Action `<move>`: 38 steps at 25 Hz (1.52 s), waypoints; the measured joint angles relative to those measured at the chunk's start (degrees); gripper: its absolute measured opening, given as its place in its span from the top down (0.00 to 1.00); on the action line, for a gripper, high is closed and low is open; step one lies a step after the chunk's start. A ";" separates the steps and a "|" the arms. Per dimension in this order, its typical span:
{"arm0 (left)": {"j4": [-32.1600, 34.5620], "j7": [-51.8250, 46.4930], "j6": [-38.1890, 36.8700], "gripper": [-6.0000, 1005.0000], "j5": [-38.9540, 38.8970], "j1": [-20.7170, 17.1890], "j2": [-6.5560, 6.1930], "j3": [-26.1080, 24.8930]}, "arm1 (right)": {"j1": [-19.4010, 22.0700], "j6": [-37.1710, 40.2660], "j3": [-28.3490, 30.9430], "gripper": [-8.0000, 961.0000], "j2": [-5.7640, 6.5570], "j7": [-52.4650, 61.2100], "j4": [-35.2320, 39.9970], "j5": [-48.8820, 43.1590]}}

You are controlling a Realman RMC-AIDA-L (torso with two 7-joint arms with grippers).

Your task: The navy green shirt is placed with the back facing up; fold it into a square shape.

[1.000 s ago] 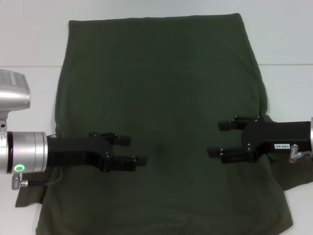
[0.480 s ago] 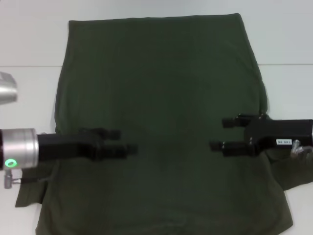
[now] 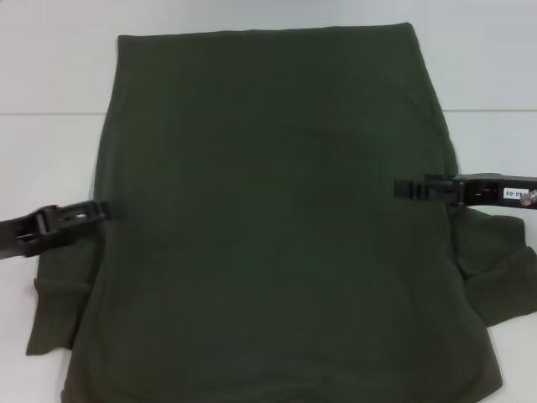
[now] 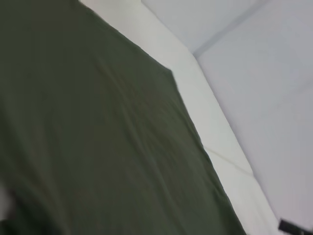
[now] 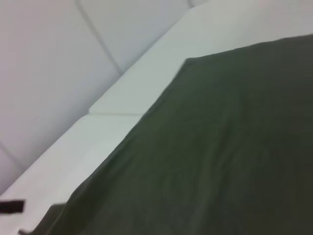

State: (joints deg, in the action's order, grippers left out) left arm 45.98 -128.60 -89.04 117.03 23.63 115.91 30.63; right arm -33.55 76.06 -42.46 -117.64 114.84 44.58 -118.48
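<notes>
The navy green shirt [image 3: 277, 218] lies flat, back up, filling the white tabletop [image 3: 50, 75]. Left gripper [image 3: 71, 217] sits at nine o'clock and right gripper [image 3: 419, 188] at three, and their jaws are open. Soft and limp, it is best pinched at its side edges.

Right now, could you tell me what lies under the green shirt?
The white table shows around the green shirt. Whatever the spread cloth covers, the shirt's front included, is hidden.

A white desk [image 3: 50, 75] carries the green shirt [image 3: 277, 218], spread flat with its plain side up; bare white shows at nine, twelve and three o'clock around it.
</notes>
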 joint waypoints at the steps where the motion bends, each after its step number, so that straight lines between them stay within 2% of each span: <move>1: 0.02 -0.72 0.00 0.12 0.07 -0.58 -0.17 -1.13 | 0.00 -0.50 0.10 0.05 0.04 0.72 -0.27 0.01; 6: -0.14 -2.95 1.81 0.12 0.21 -2.90 -0.91 -3.06 | 0.03 -3.45 1.05 0.05 0.05 1.59 -2.35 0.10; 13: -0.24 -1.71 4.02 0.12 0.66 -5.97 -0.91 -3.28 | -0.31 -4.34 1.85 0.05 0.04 1.68 -3.82 0.10; 19: -0.17 5.09 6.14 0.12 1.42 -7.69 0.28 -3.27 | -0.46 -4.18 1.86 0.05 -0.05 1.75 -3.89 0.10; 28: -1.22 6.89 13.32 0.12 2.56 -8.13 2.17 -3.15 | -0.16 -4.21 1.82 0.05 -0.12 1.75 -4.43 0.09; 38: -2.58 7.01 11.22 0.12 2.28 -7.98 2.55 -3.18 | -0.03 -4.14 1.86 0.05 0.12 1.56 -4.43 0.09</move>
State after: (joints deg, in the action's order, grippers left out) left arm 43.40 -121.59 -77.82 119.30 15.65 118.45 27.45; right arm -33.58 71.92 -40.60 -117.51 116.40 40.15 -118.39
